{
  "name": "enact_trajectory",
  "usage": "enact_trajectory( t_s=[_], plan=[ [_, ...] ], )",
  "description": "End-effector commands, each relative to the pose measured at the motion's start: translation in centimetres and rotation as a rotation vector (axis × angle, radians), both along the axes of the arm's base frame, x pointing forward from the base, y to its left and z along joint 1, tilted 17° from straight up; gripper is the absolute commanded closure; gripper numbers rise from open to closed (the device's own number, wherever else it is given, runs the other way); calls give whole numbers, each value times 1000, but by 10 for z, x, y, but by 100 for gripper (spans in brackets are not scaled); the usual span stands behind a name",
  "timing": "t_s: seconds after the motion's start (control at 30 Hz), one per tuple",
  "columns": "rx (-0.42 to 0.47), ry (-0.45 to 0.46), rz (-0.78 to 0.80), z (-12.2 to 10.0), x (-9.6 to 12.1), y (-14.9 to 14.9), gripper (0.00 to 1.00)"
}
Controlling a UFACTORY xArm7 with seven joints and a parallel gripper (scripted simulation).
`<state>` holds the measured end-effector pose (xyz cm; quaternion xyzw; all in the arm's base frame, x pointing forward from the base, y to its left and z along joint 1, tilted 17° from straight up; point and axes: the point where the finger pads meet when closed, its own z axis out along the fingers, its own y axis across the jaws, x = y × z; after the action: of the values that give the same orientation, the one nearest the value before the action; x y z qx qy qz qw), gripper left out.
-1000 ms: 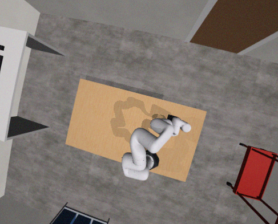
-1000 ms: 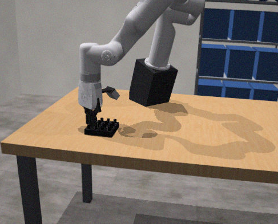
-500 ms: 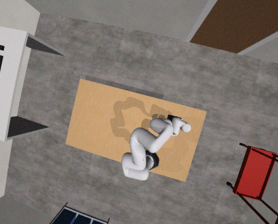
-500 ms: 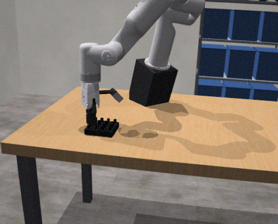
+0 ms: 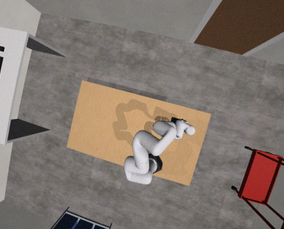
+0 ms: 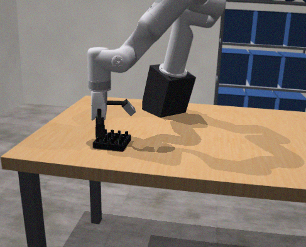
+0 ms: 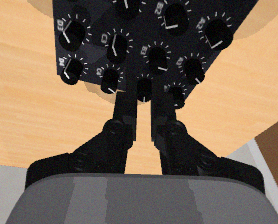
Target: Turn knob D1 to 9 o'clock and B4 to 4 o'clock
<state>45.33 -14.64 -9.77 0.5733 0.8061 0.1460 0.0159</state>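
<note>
The black knob box (image 5: 174, 119) (image 6: 109, 146) (image 7: 90, 52) stands on the table (image 5: 100, 115) (image 6: 208, 146). My gripper (image 6: 99, 135) (image 7: 144, 89) points down at one corner of it, its fingers shut on knob B4 (image 7: 144, 89). A white line shows low on B4's side, toward the bottom of the wrist view; its top and marks are partly hidden. Knobs C4 (image 7: 110, 80), B3 (image 7: 157, 56) and A4 (image 7: 176, 95) stand close around the fingers. Knob D1 is outside the wrist view, and too small to read in the exterior view.
Knobs D3 (image 7: 72, 34), D4 (image 7: 73, 72), C3 (image 7: 117, 48), A3 (image 7: 194, 69), A2 (image 7: 218, 36) and B2 (image 7: 175, 19) stand farther along the box. The arm's black pedestal (image 6: 168, 91) is behind the box in the exterior view.
</note>
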Motion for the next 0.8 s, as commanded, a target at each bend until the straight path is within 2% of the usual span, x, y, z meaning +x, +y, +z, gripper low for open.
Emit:
enact_trajectory(
  t_s=[0.0, 0.17, 0.77],
  plan=[
    [13, 18, -76, 1, 1, -1, 92],
    [29, 37, -158, 1, 1, -1, 92],
    [58, 69, -302, 1, 1, -1, 92]
  ],
)
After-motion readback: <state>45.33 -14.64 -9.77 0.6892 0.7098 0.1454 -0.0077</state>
